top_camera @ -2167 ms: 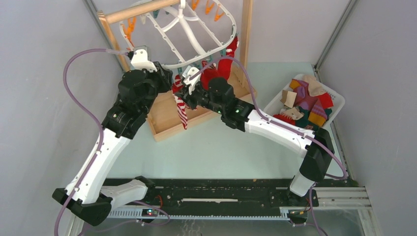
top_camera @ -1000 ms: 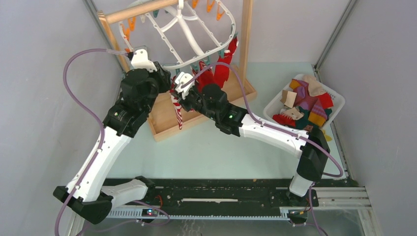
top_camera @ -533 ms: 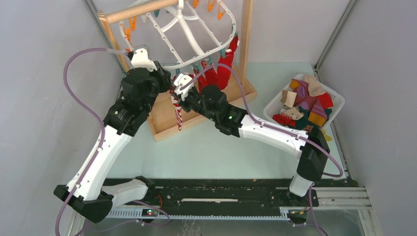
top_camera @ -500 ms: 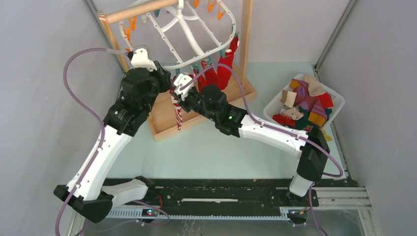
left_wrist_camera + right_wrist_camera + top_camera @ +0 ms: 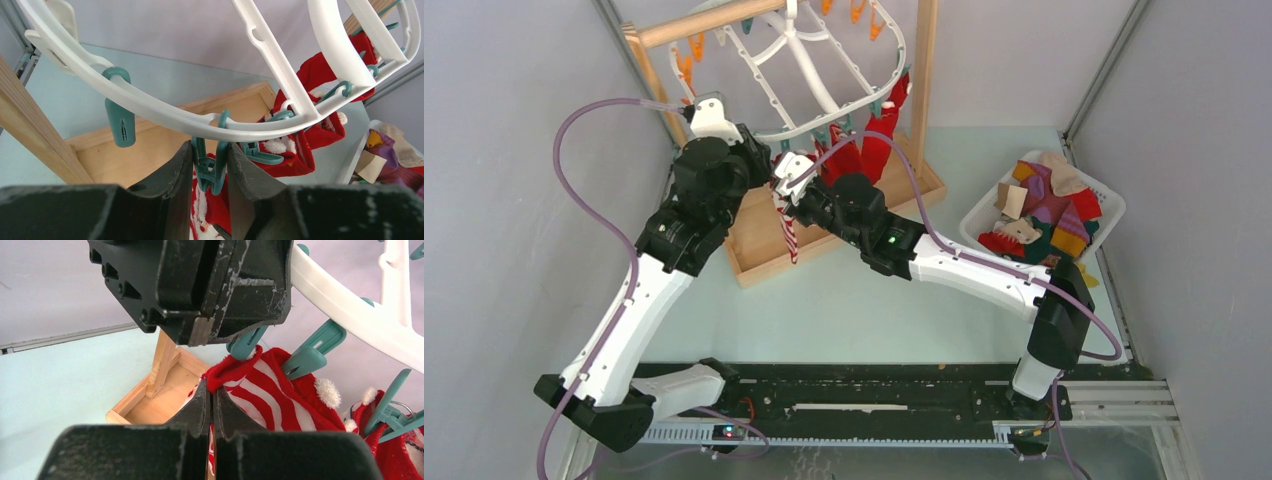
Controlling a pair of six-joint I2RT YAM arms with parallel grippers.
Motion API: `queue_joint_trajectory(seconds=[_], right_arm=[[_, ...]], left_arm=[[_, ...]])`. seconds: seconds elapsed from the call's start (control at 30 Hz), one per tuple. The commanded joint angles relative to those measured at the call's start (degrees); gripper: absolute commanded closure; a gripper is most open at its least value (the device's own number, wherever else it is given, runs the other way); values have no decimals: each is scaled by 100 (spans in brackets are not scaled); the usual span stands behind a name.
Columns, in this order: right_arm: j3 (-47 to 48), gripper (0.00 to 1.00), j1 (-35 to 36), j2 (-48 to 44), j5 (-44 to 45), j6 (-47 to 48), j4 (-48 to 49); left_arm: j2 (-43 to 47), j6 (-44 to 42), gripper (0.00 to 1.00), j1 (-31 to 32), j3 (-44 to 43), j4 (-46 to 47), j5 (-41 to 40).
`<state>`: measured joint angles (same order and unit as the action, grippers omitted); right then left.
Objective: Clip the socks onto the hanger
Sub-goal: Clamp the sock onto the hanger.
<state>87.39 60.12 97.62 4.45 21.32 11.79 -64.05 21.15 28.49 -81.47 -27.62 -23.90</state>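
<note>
The white hanger [image 5: 824,70] hangs tilted from the wooden stand, with red socks [image 5: 869,145] clipped along its near rim. My left gripper [image 5: 210,150] is shut on a teal clothespin [image 5: 210,170] under the hanger rim [image 5: 165,112], one finger on each side of it. My right gripper [image 5: 213,390] is shut on the cuff of the red-and-white striped sock [image 5: 270,400], holding it just below that clothespin [image 5: 247,345]. The sock's foot [image 5: 789,232] dangles over the tray. In the top view both grippers meet at the hanger's near-left rim.
The wooden stand's tray base [image 5: 754,250] lies under the hanger, with an upright post [image 5: 922,70] on the right. A white basket [image 5: 1096,186] of mixed socks sits at the right. Another teal clip [image 5: 120,117] hangs free to the left of my left gripper.
The right gripper has kept the striped sock under the left gripper's clothespin. In the last half second almost nothing moves.
</note>
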Motion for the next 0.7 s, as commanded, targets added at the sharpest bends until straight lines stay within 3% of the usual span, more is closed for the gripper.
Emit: queue_joint_trajectory(seconds=[0.0,0.67], right_arm=[[112,100,94,-63,23,226,262],[11,100,167,-23,100,489,59]], left_arm=[[-8,118,100,34,-308,-261,-205],[34,212,100,34,-324,-295,-229]])
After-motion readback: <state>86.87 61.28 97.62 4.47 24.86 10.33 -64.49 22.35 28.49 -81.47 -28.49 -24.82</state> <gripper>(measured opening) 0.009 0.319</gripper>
